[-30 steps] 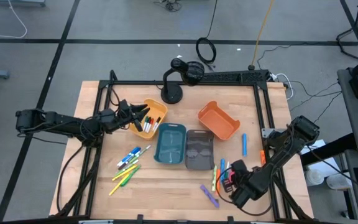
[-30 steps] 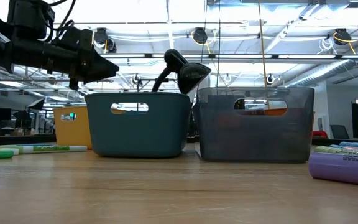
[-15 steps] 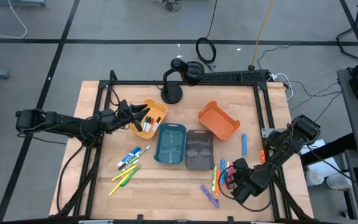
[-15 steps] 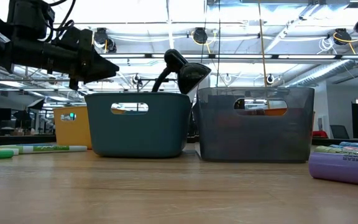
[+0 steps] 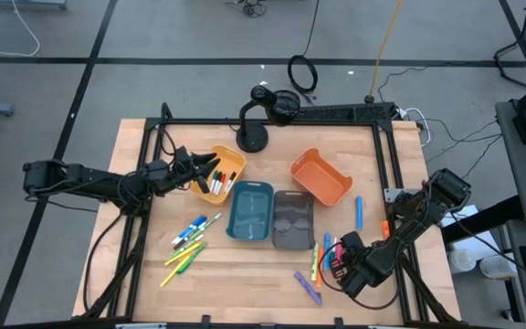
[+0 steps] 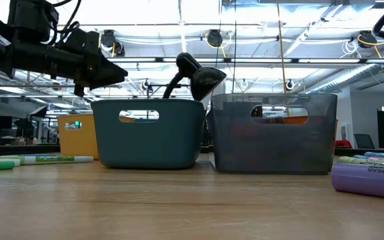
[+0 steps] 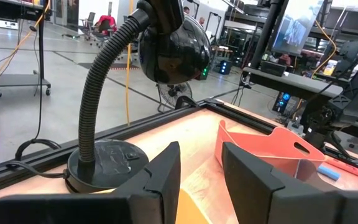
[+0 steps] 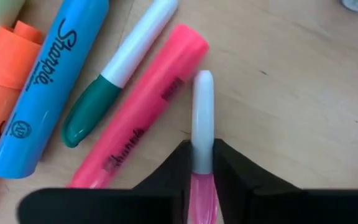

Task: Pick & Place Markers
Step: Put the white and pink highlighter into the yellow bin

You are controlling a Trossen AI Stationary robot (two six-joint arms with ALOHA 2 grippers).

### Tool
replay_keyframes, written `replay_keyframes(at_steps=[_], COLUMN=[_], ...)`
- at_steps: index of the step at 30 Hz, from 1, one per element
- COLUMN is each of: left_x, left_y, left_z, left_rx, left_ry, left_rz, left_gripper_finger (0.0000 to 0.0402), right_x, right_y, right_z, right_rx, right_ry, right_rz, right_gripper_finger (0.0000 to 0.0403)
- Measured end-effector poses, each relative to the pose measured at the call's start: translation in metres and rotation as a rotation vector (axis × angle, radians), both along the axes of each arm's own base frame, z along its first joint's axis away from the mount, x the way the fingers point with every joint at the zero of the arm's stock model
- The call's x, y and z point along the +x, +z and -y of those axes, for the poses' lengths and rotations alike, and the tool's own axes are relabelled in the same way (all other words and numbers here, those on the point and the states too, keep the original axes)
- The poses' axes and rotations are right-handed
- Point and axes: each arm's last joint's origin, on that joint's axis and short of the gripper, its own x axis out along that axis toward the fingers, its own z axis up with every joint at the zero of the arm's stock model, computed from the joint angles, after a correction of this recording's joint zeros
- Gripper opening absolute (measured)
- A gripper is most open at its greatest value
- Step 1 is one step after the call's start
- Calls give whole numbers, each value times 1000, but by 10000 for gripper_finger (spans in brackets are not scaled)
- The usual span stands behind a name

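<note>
Markers lie in two loose groups on the wooden table: one near left point(image 5: 188, 245), one near right point(image 5: 320, 259). My right gripper point(image 5: 341, 260) points down into the right group and is shut on a thin marker with a white barrel and pink cap point(image 8: 202, 118). Beside that marker lie a fat pink highlighter point(image 8: 138, 118), a white-and-green marker point(image 8: 117, 68) and a blue one point(image 8: 48, 81). My left gripper point(image 5: 205, 168) hovers open and level over the yellow bin point(image 5: 219, 175), which holds several markers. Nothing is between its fingers point(image 7: 160, 180). My right gripper pinches the thin marker between its two fingers, where the white barrel meets the pink cap point(image 8: 202, 163). The fingers point(image 8: 180, 167) come from above, pointing down, and lie across the marker. The marker lies flat on the table beside the pink highlighter.
A teal bin point(image 5: 250, 212) and a grey bin point(image 5: 292, 219) stand mid-table, with an angled orange bin point(image 5: 320, 175) behind them. A black gooseneck lamp point(image 5: 256, 119) is at the far edge. A lone blue marker point(image 5: 359, 212) and a purple one point(image 5: 307, 287) lie at the right.
My right gripper has sunk toward the markers at the table's near right; its arm shows lower at the right edge of the low view.
</note>
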Motion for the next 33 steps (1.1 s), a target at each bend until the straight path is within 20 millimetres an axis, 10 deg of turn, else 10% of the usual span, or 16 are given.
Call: replay_keyframes(at_steps=[15, 33], left_x=[0, 0], left_y=[-1, 0], left_z=[0, 0], left_rx=[2, 0], left_ry=[-1, 0], left_rz=[-8, -4], left_gripper_finger=[124, 124], right_x=[-22, 0], right_y=[24, 37], right_z=[12, 9], right_rx=[-284, -523], right_ry=[-15, 307], right_rz=[186, 576], right_gripper_finger=[22, 21])
